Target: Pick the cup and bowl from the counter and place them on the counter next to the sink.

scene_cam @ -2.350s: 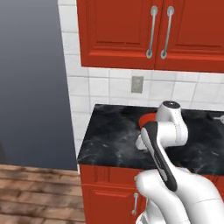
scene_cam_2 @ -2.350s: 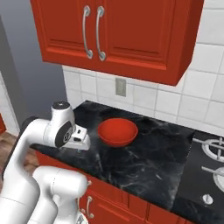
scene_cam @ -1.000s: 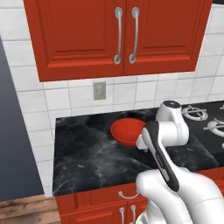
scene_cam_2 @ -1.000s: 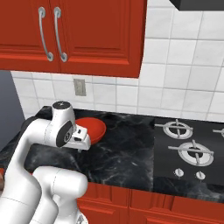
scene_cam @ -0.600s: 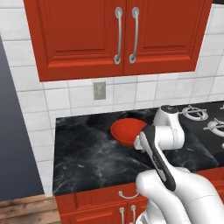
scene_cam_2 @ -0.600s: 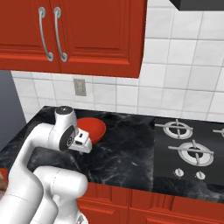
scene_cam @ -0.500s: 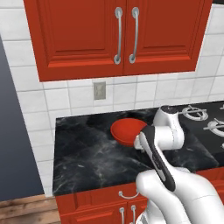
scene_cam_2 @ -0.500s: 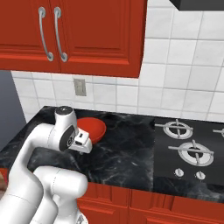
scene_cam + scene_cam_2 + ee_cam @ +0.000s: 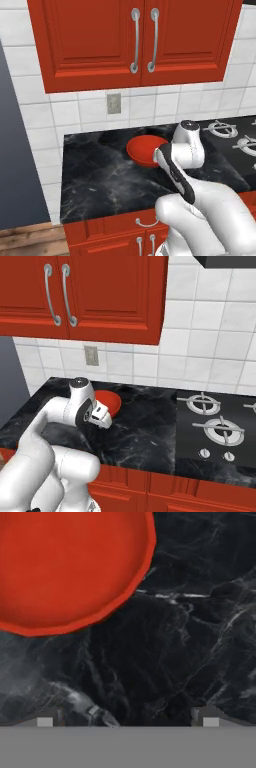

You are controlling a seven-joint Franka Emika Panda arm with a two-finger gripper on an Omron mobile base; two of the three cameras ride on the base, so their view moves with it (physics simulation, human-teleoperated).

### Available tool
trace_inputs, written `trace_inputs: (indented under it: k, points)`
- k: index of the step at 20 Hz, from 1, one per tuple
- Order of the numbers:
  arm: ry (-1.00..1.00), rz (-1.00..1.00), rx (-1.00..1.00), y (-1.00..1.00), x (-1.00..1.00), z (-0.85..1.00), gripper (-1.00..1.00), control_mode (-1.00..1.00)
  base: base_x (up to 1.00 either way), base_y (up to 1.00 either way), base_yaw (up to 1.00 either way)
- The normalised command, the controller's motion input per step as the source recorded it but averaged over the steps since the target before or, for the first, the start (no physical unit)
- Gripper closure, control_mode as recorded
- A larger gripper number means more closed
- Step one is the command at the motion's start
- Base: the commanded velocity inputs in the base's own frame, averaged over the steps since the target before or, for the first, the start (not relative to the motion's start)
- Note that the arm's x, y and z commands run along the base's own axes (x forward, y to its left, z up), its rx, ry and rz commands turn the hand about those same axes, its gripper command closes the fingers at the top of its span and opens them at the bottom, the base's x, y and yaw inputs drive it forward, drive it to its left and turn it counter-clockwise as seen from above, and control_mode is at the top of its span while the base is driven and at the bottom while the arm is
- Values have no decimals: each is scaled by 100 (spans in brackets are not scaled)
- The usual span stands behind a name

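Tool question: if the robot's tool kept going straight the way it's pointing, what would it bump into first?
Probably the bare black counter. The open tool looks down at marble between its tips, while the red bowl sits off to one side, so it would likely miss the bowl. Depth is hard to judge.

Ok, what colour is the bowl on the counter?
The bowl is glossy red, plain with no pattern; it shows best in the hand view.
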Motion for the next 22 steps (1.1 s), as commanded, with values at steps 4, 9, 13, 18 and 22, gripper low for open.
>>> trace_inputs:
  k: [4, 9, 13, 18, 22]
  points:
    - [0, -11, 0, -15, 100, -6, -100, -100, 0, 0, 0]
    - [1, -2, 0, -23, 86, 0, -100, -100, 0, 0, 0]
    - [5, 9, 1, -45, 38, 0, -100, -100, 0, 0, 0]
    - [4, 18, 6, -41, 38, -6, -100, -100, 0, 0, 0]
    - [4, 5, 1, -10, 40, -3, -100, -100, 0, 0, 0]
